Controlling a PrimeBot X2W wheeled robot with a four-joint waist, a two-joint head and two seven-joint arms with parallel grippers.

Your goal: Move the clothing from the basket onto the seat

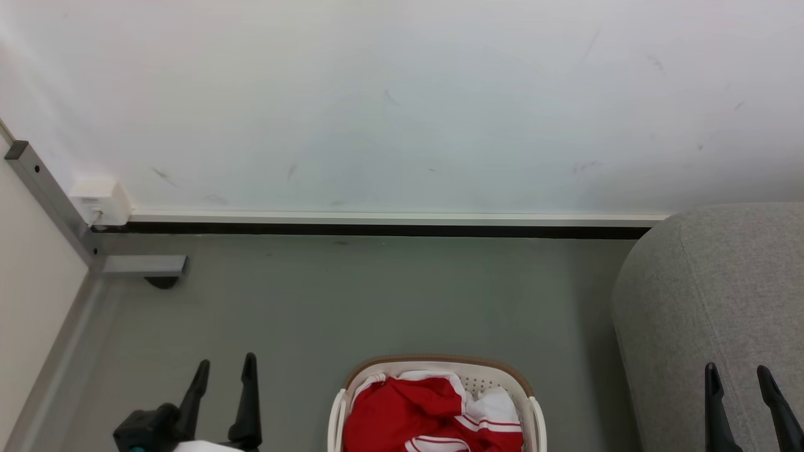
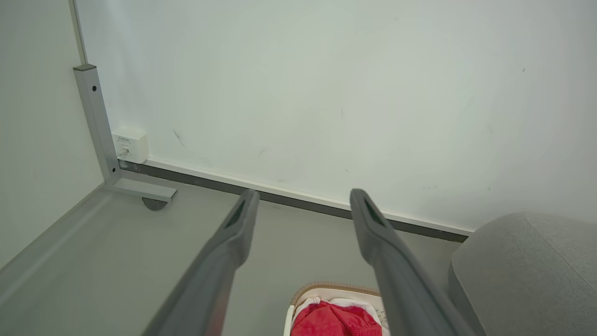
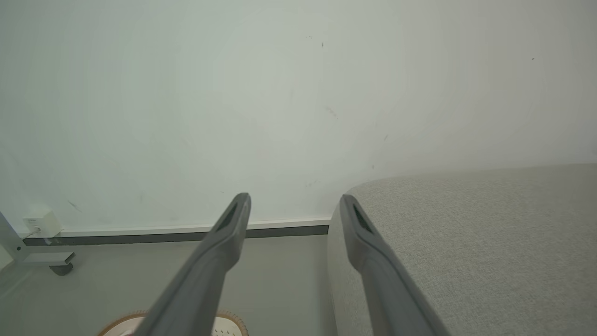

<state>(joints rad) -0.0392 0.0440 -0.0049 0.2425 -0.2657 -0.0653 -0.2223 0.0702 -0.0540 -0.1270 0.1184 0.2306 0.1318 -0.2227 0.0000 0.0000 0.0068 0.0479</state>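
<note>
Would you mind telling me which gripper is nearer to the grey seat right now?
Right. The right gripper overlaps the seat at the head view's lower right; the left gripper is over the floor, on the basket's far side from it.

Bright, even light; soft shadows

Nothing legible is found: no text, number, brand or sign can be read. A faint dark marking is seen on the small white wall box [image 2: 130, 146], but it is too small to be made out. On the clothing [image 1: 408, 414], no letters are shown on the visible folds.
</note>
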